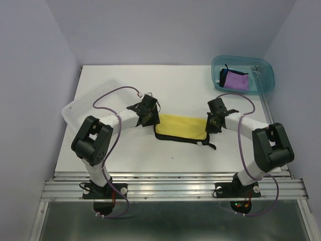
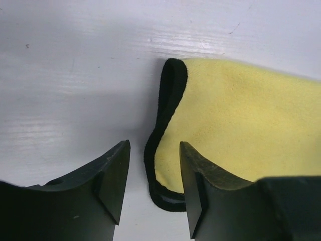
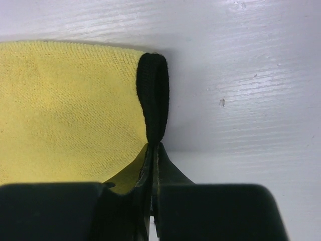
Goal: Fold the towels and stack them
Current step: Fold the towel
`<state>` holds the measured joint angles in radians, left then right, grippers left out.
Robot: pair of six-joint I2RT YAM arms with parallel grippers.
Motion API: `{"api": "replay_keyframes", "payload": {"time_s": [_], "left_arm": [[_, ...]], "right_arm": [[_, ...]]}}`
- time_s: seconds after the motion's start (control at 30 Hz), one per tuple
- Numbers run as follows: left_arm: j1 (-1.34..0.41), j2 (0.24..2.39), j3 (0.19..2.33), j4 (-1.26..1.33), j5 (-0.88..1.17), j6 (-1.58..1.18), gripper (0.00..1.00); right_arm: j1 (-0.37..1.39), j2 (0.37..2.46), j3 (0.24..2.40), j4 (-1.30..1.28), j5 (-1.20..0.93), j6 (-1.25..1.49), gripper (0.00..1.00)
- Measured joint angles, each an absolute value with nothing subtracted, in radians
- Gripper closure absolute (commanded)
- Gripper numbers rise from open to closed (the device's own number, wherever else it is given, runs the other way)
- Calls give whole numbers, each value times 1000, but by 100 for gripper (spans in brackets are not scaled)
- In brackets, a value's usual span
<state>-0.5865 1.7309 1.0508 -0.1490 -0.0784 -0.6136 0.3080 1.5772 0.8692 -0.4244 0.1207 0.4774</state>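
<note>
The yellow towel lay folded to a long, narrow strip near the middle of the white table, its long sides running left to right between the two arms. A black hem bordered it. At the left end the hem curved round the fold, and at the right end it stood up as a narrow doubled loop. A short black strand trailed off the near right corner, and a small pale tag sat beside it, too small to read.

The left gripper was about half open at the towel's left end. One of its fingers hung over bare table and the other over the yellow cloth, with the hem lying in the gap between them. The right gripper was clenched on the hem at the right end, its jaws pressed together with the black edge pinched between them.

Bare white surface lay on the far side of the towel, reaching back to the wall. A narrower strip lay on the near side, up to the metal rail at the table's front edge.

A clear tub stood at the left edge of the table, just beside the left arm. A teal tub sat at the far right corner, well apart from the yellow towel, and held a folded purple towel against something dark.
</note>
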Motion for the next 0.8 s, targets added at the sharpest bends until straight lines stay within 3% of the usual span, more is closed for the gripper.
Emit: {"api": "replay_keyframes", "payload": {"time_s": [0.37,0.43,0.57,0.8], "left_arm": [[-586,1791,1051,-96,-36,-597,69],[-586,1793,1051,-92,-29,-591,76],[-586,1798,1051,-85,-18,-587,100],[-585,1799,1048,-66,15,-584,100]], "right_arm": [[308,1564,884,-472,127,437,99],[308,1559,886,-478,127,432,99],[308,1535,891,-487,103,421,99],[308,1465,928,-481,-38,411,99]]}}
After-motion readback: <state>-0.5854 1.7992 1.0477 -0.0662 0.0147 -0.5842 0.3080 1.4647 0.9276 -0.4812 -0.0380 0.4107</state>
